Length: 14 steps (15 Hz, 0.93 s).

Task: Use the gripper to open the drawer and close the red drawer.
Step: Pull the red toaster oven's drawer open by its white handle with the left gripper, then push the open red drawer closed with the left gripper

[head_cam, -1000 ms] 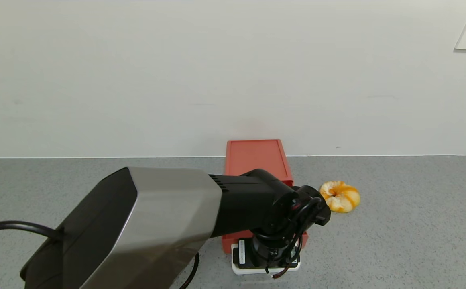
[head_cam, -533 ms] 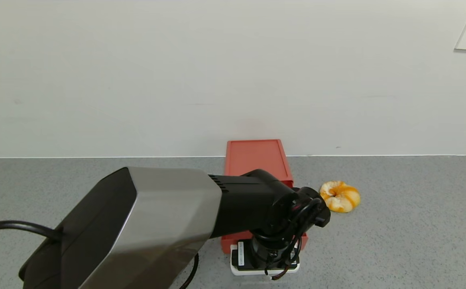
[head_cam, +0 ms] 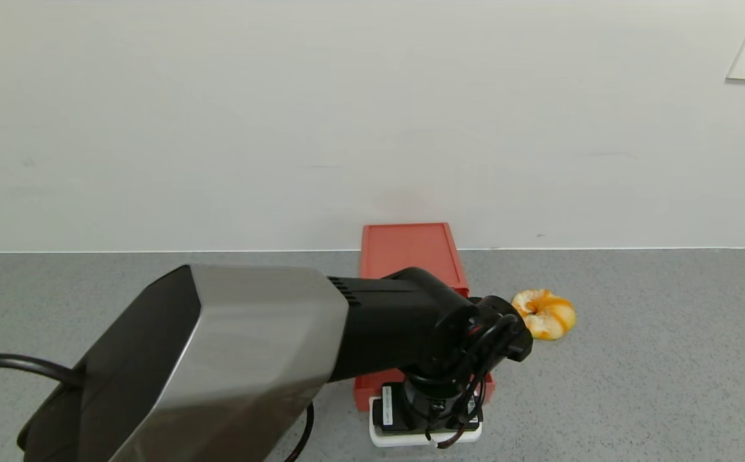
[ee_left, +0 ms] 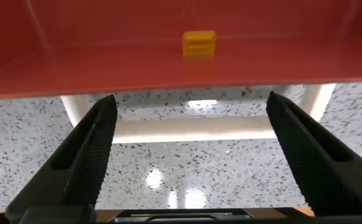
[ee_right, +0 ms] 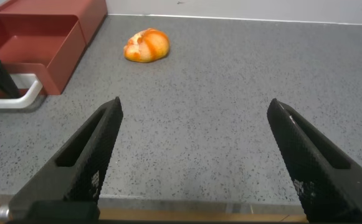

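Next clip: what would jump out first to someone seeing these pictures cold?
The left arm's bulky silver casing fills the head view's lower left, its left gripper open over the white loop handle of the red drawer, which stands against the wall with its tray pulled out. An orange-glazed pastry lies on the grey countertop just right of the drawer.

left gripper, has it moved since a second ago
Yes. The left gripper has pulled slightly toward the robot, drawing the white handle farther from the fixed bread.
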### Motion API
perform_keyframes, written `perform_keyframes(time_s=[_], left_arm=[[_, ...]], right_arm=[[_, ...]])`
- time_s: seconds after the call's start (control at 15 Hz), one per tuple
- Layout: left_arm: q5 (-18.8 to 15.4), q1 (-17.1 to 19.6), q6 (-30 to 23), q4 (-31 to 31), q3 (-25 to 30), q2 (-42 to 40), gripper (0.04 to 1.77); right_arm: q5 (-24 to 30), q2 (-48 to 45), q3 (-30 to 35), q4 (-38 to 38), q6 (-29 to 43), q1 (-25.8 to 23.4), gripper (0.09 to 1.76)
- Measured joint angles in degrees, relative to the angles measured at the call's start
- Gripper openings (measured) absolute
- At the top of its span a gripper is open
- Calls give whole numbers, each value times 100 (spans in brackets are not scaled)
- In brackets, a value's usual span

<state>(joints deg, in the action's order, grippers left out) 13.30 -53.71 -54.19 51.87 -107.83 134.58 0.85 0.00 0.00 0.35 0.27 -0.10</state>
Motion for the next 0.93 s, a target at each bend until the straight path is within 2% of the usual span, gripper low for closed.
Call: perform_keyframes(time_s=[0.33,0.53,0.67,0.93], left_arm=[[1,38,55,46,-20,-394,172],[-219,104,267,72,-20,-881,172],[-514,212,551,44,5,-1312,172],[-1519,706,1324,-44,77,-2186,172]], right_arm=[[0,0,0,0,0,0,171],[0,0,0,0,-2,0,171],[0,0,0,-2,0,0,171],[-1,0,0,2,-2,0,171]])
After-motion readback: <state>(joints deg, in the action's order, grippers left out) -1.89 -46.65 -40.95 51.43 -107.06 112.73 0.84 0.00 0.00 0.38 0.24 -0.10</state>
